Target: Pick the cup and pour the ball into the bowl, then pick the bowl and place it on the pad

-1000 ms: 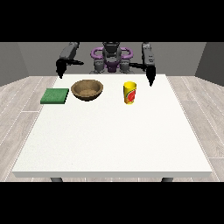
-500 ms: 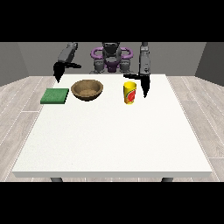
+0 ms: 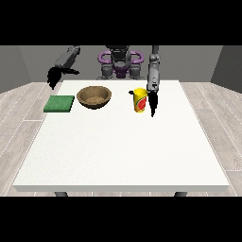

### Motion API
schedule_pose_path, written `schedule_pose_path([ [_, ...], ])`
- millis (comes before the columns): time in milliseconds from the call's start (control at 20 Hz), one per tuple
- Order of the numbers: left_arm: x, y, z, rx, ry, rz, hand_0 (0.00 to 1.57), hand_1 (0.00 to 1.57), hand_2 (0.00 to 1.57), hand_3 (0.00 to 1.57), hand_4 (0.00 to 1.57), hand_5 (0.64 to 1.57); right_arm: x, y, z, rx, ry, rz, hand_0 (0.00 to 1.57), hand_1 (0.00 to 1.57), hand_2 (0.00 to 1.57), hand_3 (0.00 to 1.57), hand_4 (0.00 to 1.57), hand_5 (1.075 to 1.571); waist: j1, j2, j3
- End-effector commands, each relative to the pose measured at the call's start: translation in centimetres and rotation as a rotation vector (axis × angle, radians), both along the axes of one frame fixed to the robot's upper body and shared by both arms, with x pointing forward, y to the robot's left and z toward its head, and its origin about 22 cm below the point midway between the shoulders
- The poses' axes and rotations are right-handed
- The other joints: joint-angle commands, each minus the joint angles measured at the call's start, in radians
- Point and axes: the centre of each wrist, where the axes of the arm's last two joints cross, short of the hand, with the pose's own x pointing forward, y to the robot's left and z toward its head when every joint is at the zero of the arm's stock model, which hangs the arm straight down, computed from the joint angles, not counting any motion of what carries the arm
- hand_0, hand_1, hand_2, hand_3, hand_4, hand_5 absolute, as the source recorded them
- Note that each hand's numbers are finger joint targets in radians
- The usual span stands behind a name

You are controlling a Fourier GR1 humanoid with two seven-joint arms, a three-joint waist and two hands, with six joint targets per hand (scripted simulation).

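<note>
A yellow cup (image 3: 140,99) with a red mark stands upright on the white table (image 3: 118,146), right of centre near the far edge. A brown wooden bowl (image 3: 94,97) sits to its left, and a flat green pad (image 3: 59,103) lies further left. The hand at the view's right (image 3: 152,102) hangs just right of the cup, fingers pointing down, close beside it but not closed round it. The hand at the view's left (image 3: 54,76) hovers above and behind the pad, holding nothing. No ball shows from this view.
The robot's torso (image 3: 120,64) stands behind the table's far edge. The wide near half of the white table lies towards the camera. Wooden floor surrounds the table.
The hand at the view's right has come forward and down, now level with the cup's right side. The hand at the view's left has moved slightly outward. Cup, bowl and pad have not moved.
</note>
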Motion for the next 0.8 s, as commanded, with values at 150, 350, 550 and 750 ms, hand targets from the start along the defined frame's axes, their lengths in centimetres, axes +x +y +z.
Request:
schedule_pose_path([
  [150, 1.5, 0.2, 0.7, -0.049, -0.05, 0.033, 0.66, 0.66, 0.86, 0.0, 0.0, 1.427, -0.2, -1.4, 1.2, -0.029, -0.059, 0.0, 0.0, 0.0, 0.0, 0.0, 0.0, 1.569, -0.035, 0.086, -0.0002],
  [350, 0.1, 3.8, 0.5, 0.267, -0.065, 0.31, 1.31, 1.31, 1.57, 1.57, 0.98, 1.551, 0.6, -1.5, 3.6, -0.038, -0.115, 0.017, 0.0, 0.0, 0.16, 0.24, 0.0, 1.569, -0.083, 0.131, 0.0007],
  [550, 0.1, 3.7, 1.1, 0.279, -0.03, 0.352, 1.32, 1.32, 1.57, 1.57, 1.06, 1.54, 0.7, -2.8, 4.7, -0.036, -0.108, 0.054, 0.0, 0.0, 0.0, 0.34, 0.0, 1.57, -0.106, 0.116, 0.0008],
  [750, -0.3, 2.2, 0.5, 0.441, 0.065, 0.359, 1.32, 1.32, 1.57, 1.57, 1.04, 1.541, 0.7, -3.2, 1.3, -0.029, 0.064, 0.014, 0.0, 0.0, 0.0, 0.37, 0.0, 1.57, -0.071, -0.058, 0.0022],
])
